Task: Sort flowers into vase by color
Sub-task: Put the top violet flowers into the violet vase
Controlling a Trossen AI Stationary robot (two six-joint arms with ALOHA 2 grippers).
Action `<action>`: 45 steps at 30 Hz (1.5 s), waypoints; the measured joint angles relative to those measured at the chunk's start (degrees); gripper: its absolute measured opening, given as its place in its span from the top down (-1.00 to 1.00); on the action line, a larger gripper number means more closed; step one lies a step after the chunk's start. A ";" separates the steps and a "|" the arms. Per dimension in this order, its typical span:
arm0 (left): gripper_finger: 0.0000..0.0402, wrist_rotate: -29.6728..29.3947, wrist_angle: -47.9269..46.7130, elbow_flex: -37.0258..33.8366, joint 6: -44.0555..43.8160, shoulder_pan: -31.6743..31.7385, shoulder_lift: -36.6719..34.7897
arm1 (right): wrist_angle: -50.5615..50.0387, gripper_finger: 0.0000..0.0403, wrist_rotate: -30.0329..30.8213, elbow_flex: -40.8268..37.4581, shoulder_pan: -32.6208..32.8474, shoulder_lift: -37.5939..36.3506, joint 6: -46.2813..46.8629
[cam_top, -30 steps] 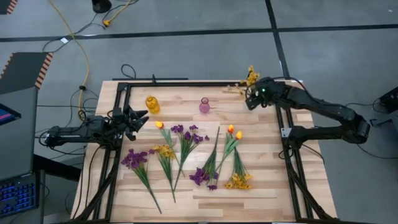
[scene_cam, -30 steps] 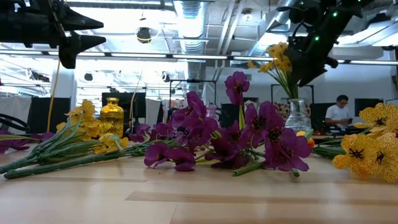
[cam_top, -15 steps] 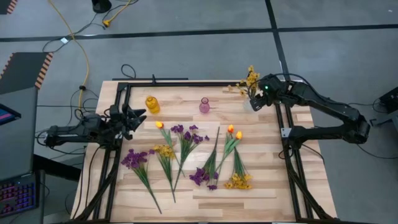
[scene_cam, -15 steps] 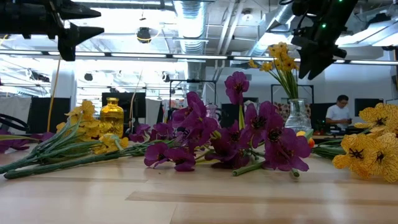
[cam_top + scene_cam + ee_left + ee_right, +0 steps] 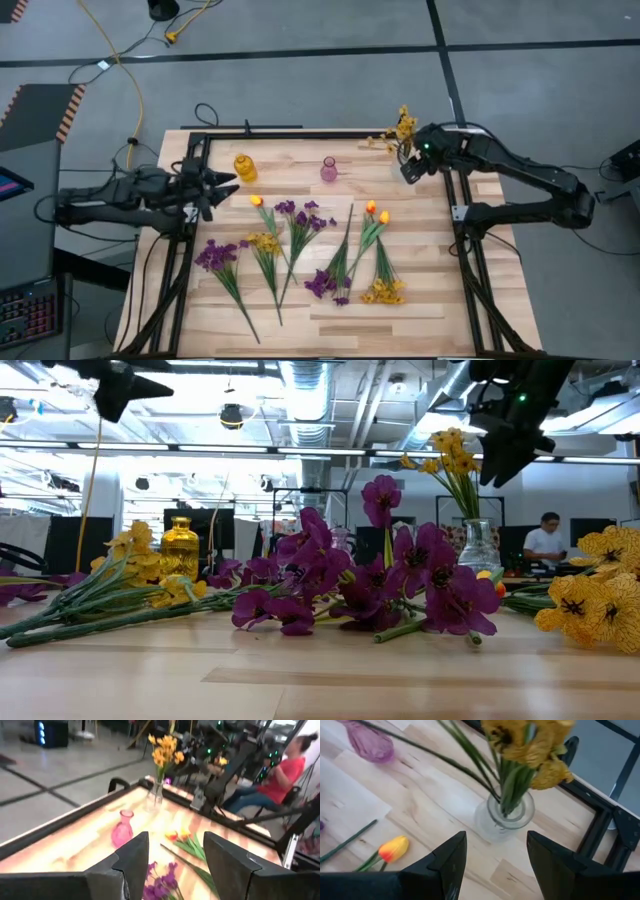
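Observation:
A clear glass vase (image 5: 507, 817) stands near the table's far right corner with yellow sprigs (image 5: 447, 452) upright in it. A yellow vase (image 5: 245, 167) and a pink vase (image 5: 329, 169) stand along the far edge. Purple sprigs (image 5: 300, 215), yellow sprigs (image 5: 265, 243) and orange tulip buds (image 5: 375, 212) lie flat mid-table. My right gripper (image 5: 495, 865) hovers open just above and beside the clear vase, touching nothing. My left gripper (image 5: 172, 865) is open, raised over the table's left edge, pointing toward the vases.
More purple (image 5: 325, 283) and yellow sprigs (image 5: 383, 292) lie toward the near edge, and a single tulip (image 5: 257, 200) lies near the yellow vase. A black frame (image 5: 300, 133) borders the table. A seated person (image 5: 285, 770) is beyond the right side.
My right gripper has risen and drawn back a little from the yellow sprigs in the clear vase, toward the near edge. My left gripper has moved up and slightly back toward the table's left edge. The flowers and vases have stayed where they were.

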 joint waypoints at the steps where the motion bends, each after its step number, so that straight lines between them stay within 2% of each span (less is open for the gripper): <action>1: 0.12 0.65 -0.53 1.35 -0.45 0.01 2.01 | 0.01 -0.17 -0.02 0.00 0.50 0.00 0.38; 4: 0.12 2.99 -0.62 4.73 -2.20 -0.01 7.73 | 0.01 -0.17 0.02 0.00 1.90 0.00 1.14; 16: 0.12 5.61 -0.53 13.53 -11.57 -0.01 29.49 | -0.06 -0.17 0.07 0.00 7.76 0.00 1.22; 26: 0.12 6.33 5.05 15.10 -10.94 -0.01 43.53 | -0.04 -0.17 0.24 -0.02 11.40 0.00 1.35; 35: 0.12 15.91 6.09 15.10 -13.34 -0.01 53.17 | -0.04 -0.17 0.24 -0.04 13.27 0.00 1.33; 45: 0.12 23.33 5.50 15.10 -18.34 -0.01 59.01 | -0.05 -0.17 0.24 -0.04 13.53 0.00 1.19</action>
